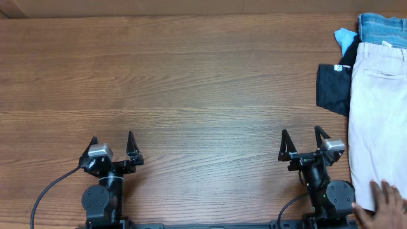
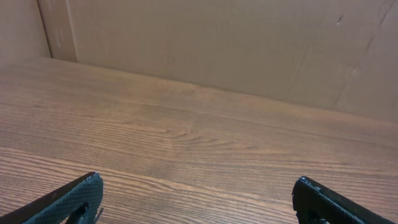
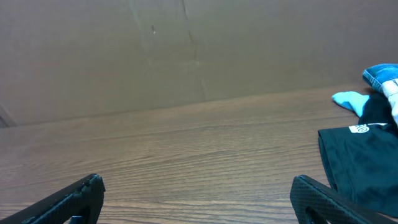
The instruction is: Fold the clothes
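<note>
The light beige garment (image 1: 379, 114) lies flat at the table's right edge, on top of a pile, running from back to front. A person's hand (image 1: 383, 202) rests on its near end. My left gripper (image 1: 112, 144) is open and empty near the front left of the table (image 1: 191, 95). My right gripper (image 1: 301, 140) is open and empty near the front right, just left of the beige garment and apart from it. In the wrist views both sets of fingers, left (image 2: 198, 199) and right (image 3: 198, 199), are spread wide over bare wood.
A black shirt with a white logo (image 1: 333, 88) lies under the beige garment and shows in the right wrist view (image 3: 360, 155). Blue jeans (image 1: 383, 28) and a light blue cloth (image 1: 345, 38) lie at the back right. A cardboard wall (image 2: 217, 43) stands behind the table.
</note>
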